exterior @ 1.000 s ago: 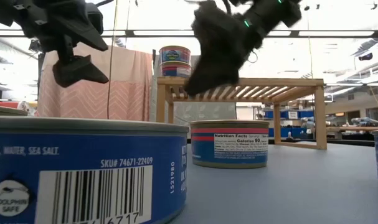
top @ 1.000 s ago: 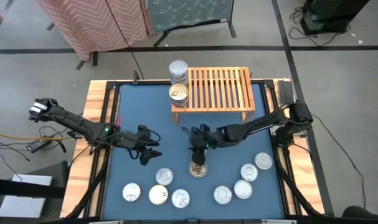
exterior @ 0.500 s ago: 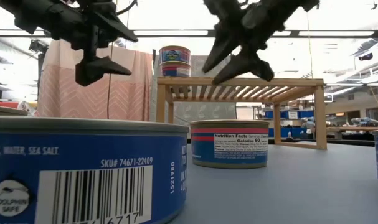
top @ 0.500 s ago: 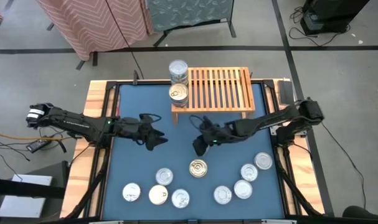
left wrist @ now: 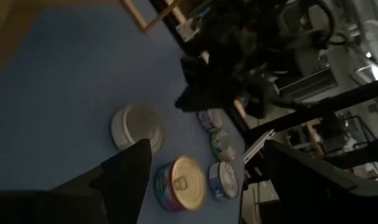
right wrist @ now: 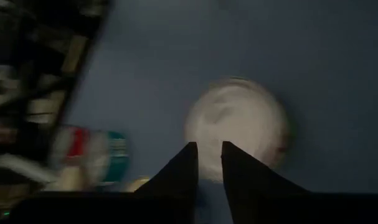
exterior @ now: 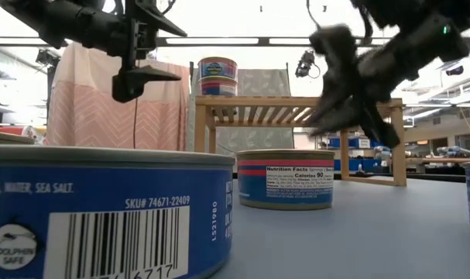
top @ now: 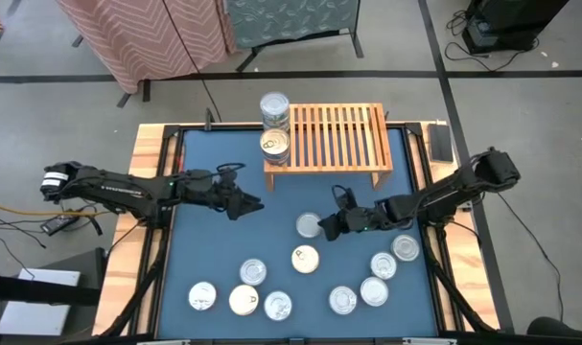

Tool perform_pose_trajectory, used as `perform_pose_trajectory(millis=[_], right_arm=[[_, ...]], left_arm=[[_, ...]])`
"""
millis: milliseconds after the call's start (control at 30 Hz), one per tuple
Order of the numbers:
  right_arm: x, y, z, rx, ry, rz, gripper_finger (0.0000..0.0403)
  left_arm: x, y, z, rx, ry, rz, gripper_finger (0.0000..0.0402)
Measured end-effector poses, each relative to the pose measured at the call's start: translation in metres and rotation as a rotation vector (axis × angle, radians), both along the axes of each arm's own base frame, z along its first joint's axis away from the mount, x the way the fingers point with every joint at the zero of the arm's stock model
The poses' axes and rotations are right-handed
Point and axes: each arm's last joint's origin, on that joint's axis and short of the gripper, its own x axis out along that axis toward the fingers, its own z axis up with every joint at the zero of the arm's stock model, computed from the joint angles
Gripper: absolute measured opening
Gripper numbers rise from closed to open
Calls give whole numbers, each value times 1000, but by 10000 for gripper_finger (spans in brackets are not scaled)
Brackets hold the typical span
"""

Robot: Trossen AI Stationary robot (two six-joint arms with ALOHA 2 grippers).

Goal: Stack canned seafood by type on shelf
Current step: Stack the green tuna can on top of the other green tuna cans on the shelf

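Observation:
The light-wood shelf [top: 334,144] stands at the table's far side. A stack of tins [top: 274,108] and a single tin [top: 275,145] sit on its left end. Several loose tins lie on the blue mat near the front edge. My right gripper [top: 327,228] is low over the mat with its fingers close together, right beside a silver-topped tin [top: 310,226] [right wrist: 235,127]. A cream-topped tin [top: 305,259] rests just nearer. My left gripper [top: 250,204] hovers open above the mat, left of the shelf's front, holding nothing. My right gripper points its fingertips [right wrist: 192,152] at the near rim of the silver-topped tin [right wrist: 213,168], level from the table's right. The view is blurred, and I cannot tell whether the fingers touch the tin. The tin lies flat on the mat.
Loose tins lie at front left [top: 203,295] [top: 243,300] [top: 253,272] [top: 277,306] and front right [top: 342,300] [top: 373,290] [top: 384,265] [top: 405,248]. Black rails [top: 149,182] frame the mat. Bare mat lies between the shelf and the tins.
My right gripper has lifted off the centre tin, swung toward the shelf, then moved right and down. A silver-topped tin now lies beside it where none showed, and the centre tin shows a cream top instead of gold. My left gripper has risen and moved toward the shelf.

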Motion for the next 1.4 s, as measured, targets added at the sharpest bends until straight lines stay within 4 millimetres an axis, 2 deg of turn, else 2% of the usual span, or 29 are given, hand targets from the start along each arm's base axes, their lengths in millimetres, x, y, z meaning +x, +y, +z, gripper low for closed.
perform_pose_trajectory(millis=[467,700,1267,1400], right_arm=[[14,2,-35,40,50,-12,36],[12,5,-37,31,77,-33,5],[6,0,-43,24,161,-75,4],[6,0,-43,18,171,-72,2]], left_arm=[[30,-2,-30,-118,53,-39,312],[38,-3,-48,-200,127,-43,312],[63,-3,-96,-378,192,33,312],[68,-3,-101,-412,160,37,312]])
